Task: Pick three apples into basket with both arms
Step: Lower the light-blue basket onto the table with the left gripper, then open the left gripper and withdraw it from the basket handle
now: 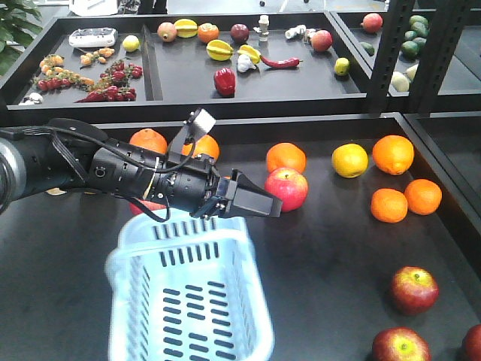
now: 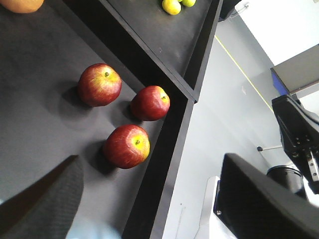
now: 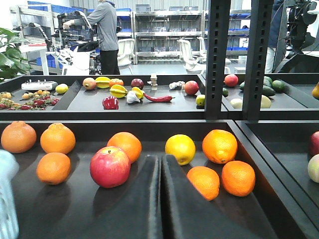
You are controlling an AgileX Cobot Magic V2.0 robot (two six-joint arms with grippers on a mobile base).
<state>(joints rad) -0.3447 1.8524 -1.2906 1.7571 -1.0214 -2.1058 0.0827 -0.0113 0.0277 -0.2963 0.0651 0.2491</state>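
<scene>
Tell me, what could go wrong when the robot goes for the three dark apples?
1. The left arm has its jaws open right beside the pink apple; it might grab that wrong one.
2. One dark apple sits in the corner by the tray wall, so the jaws could bump the wall.
3. The dark apples lie far across from the basket; one could slip on the way.

Bright, even overhead light; soft shadows beside the apples [image 2: 127,146] on the worktop [image 2: 40,99]; the basket [image 1: 124,301] smears with motion blur.

Black trays [image 1: 323,248], metal shelving [image 3: 164,34], grey floor [image 2: 217,114]
</scene>
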